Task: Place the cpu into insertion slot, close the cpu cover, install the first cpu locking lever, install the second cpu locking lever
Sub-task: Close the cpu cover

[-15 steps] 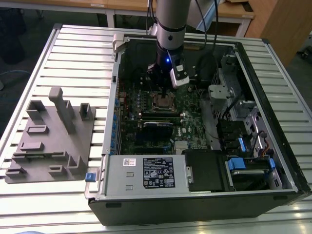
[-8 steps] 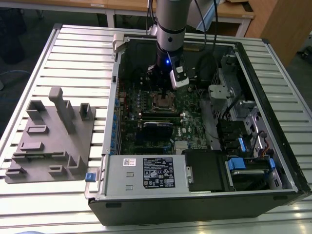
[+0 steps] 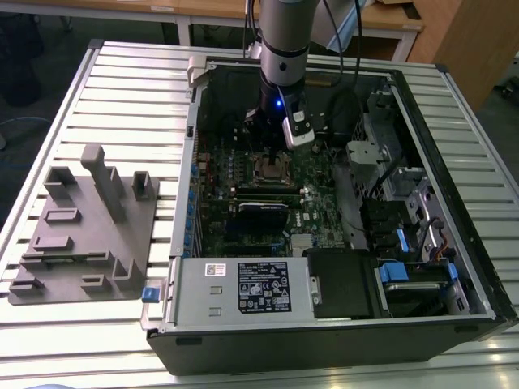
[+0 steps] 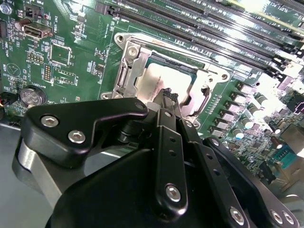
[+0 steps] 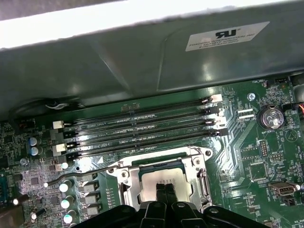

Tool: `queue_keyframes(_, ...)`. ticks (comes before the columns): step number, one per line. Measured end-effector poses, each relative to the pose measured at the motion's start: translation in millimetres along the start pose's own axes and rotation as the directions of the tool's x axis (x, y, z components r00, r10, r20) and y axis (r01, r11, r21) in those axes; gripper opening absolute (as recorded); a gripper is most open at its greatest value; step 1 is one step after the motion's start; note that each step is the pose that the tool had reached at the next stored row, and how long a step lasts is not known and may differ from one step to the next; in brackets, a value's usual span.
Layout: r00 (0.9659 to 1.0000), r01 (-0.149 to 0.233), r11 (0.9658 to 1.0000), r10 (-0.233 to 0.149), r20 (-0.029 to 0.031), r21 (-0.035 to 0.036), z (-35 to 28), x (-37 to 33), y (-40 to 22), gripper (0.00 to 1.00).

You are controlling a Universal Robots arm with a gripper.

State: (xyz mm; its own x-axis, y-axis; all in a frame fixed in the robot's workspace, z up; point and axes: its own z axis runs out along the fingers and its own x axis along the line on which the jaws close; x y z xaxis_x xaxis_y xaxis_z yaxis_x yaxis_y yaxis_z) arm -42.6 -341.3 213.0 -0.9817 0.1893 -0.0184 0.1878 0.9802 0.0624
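The cpu point(image 5: 161, 176) point(image 4: 164, 78) lies flat in the insertion slot point(image 3: 272, 168), its silvery top showing through the cut-out of the cpu cover point(image 5: 199, 178) point(image 4: 129, 66), which is folded down over it. My gripper point(image 5: 165, 191) point(image 4: 168, 95) point(image 3: 268, 148) stands directly over the socket. Its two black fingers are pressed together, and their tips sit at or just above the chip's top, at the cover's edge; contact is unclear. A thin wire locking lever point(image 5: 78, 175) runs out from the socket across the green board.
The open computer case point(image 3: 186, 235) lies on a slatted metal table point(image 3: 122, 89). Long black memory slots point(image 5: 142, 128) run beside the socket, and the case wall point(image 5: 142, 61) rises behind them. A grey fixture block point(image 3: 85, 227) sits at the exterior view's left.
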Motion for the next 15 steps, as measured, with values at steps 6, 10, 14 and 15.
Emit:
queue_keyframes(6,1.0000,0.000,1.0000,0.000,0.0002,-0.0003,0.7,0.0,0.0,0.11)
queue_keyframes(10,1.0000,0.000,1.0000,0.000,0.0003,0.0010,3.3,0.1,-0.2,0.11)
queue_keyframes(14,1.0000,0.000,1.0000,0.000,0.0002,0.0014,3.4,0.1,-0.2,0.11)
queue_keyframes(15,1.0000,0.000,1.0000,0.000,0.0003,0.0012,3.5,0.1,-0.2,0.11)
